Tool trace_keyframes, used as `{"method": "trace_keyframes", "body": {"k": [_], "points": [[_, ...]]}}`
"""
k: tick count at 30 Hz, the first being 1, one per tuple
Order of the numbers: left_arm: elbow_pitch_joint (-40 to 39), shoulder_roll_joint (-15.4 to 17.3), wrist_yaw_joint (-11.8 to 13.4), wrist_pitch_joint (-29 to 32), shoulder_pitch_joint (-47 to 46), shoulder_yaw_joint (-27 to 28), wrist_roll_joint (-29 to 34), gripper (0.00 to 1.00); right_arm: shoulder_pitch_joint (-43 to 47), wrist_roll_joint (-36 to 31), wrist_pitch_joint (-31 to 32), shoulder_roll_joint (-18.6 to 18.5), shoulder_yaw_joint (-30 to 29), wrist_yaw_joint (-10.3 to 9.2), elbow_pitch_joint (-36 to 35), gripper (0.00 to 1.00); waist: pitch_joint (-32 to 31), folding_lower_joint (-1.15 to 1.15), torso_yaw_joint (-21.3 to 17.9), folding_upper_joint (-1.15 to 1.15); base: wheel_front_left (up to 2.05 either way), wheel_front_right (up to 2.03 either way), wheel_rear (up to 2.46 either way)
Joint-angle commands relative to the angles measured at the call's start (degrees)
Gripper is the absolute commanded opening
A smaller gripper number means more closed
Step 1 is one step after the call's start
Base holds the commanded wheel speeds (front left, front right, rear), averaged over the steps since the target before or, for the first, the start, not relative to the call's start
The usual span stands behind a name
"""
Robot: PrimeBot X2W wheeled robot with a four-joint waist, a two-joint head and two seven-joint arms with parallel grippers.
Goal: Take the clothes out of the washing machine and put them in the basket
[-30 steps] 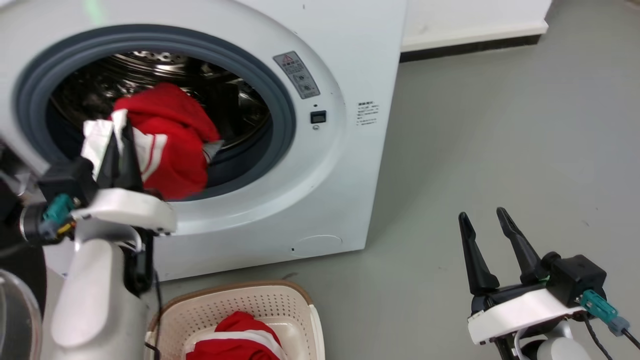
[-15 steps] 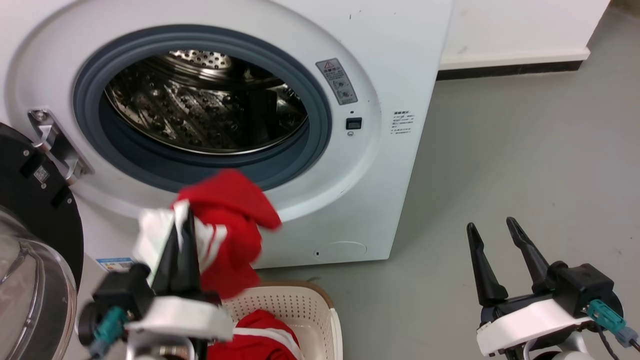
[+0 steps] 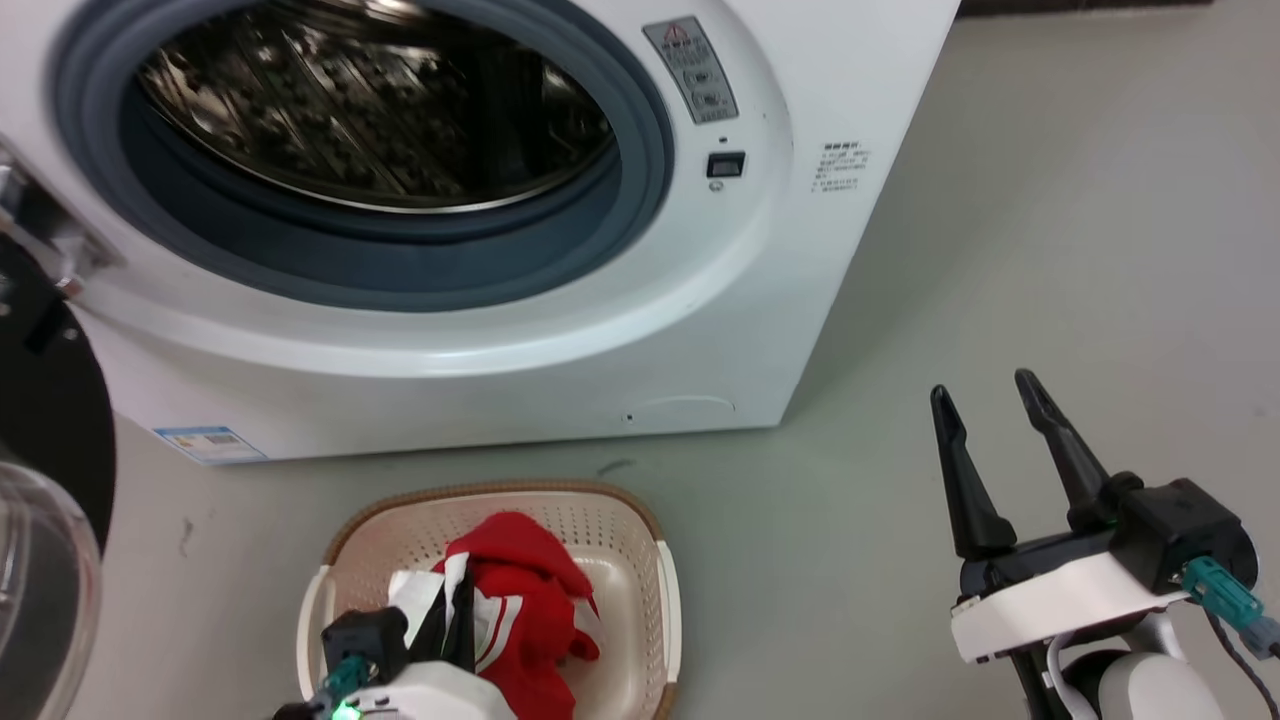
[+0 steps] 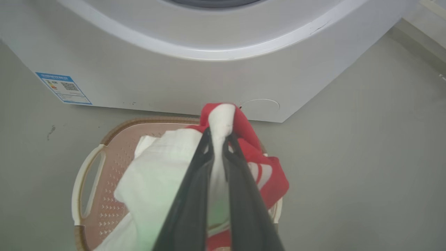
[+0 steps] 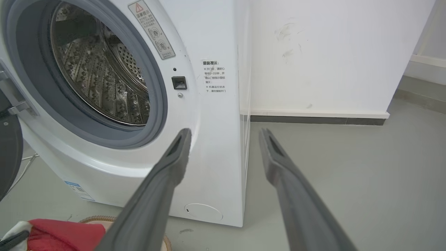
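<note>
Since a second ago the left tool point(image 4: 218, 141) has dropped from the washing machine point(image 3: 800, 300) down over the basket point(image 3: 650, 560), pinching the red-and-white clothes point(image 3: 525, 590), which now hang inside it. Some of that red fabric seems to overhang the basket's edge, so letting go now could spill it onto the floor point(image 3: 1000, 200). Can't see the near bottom of the drum point(image 3: 370, 110), though it looks empty, and the right tool point(image 3: 982, 385) sits spread, holding nothing.
</note>
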Motion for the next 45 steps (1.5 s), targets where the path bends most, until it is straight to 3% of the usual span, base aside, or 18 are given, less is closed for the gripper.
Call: {"method": "trace_keyframes", "body": {"k": [1,15,29,31,33,35,41,45], "points": [[2.9,0.1,-0.5,-0.8,-2.5,0.1,-0.2,0.00,-1.1,-0.4,-0.4,0.0,0.0,-0.02,-0.2,1.00,3.0,0.00,-1.2,0.00,0.00,0.00,0.00],[31.7,1.6,-4.0,-3.7,-23.9,0.1,0.1,0.00,-7.9,1.7,-4.7,0.0,2.6,-0.02,2.0,1.00,17.6,0.00,-6.0,0.00,0.00,0.00,0.00],[48.6,2.1,-4.6,-4.4,-36.9,2.0,-2.3,0.00,-12.6,3.4,-7.2,0.0,5.2,-0.03,4.2,1.00,27.7,0.00,-8.8,0.00,0.00,0.00,0.00],[50.2,2.4,-4.2,-4.1,-37.4,2.4,-2.8,0.31,-13.2,3.2,-7.3,0.0,5.3,-0.03,4.6,1.00,28.1,0.00,-9.0,0.00,0.00,0.00,0.00],[51.3,2.5,-4.0,-3.9,-37.7,3.1,-3.7,0.51,-13.4,3.0,-7.5,0.0,5.5,-0.03,5.1,1.00,28.2,0.00,-9.2,0.00,0.00,0.00,0.00],[51.9,2.4,-4.2,-3.5,-37.7,3.5,-4.5,1.00,-13.6,2.6,-7.6,0.0,5.5,-0.03,5.5,1.00,27.7,0.00,-9.3,0.00,0.00,0.00,0.00],[52.7,1.4,-5.2,-4.2,-35.1,2.7,-4.5,1.00,-12.7,0.8,-7.9,0.0,4.2,-0.03,6.8,1.00,22.0,0.00,-7.9,0.00,0.00,0.00,0.00],[49.0,0.7,-4.8,-4.6,-32.9,2.1,-3.5,1.00,-11.2,-0.9,-7.3,0.0,3.2,-0.03,7.3,1.00,16.5,0.00,-6.0,0.00,0.00,0.00,0.00]]}}
